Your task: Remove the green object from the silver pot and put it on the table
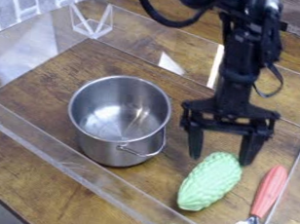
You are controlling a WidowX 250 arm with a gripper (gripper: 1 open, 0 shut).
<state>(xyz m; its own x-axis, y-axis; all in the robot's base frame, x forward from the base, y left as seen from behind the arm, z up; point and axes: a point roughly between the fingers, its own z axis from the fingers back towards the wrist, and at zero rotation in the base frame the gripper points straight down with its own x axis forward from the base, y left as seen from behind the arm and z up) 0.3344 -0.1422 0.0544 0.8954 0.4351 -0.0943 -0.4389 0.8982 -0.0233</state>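
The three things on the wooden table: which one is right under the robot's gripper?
The light green bumpy vegetable toy. The open gripper hangs just above its upper end, while the shiny steel pot sits off to the left and the red-handled spoon lies farther right.
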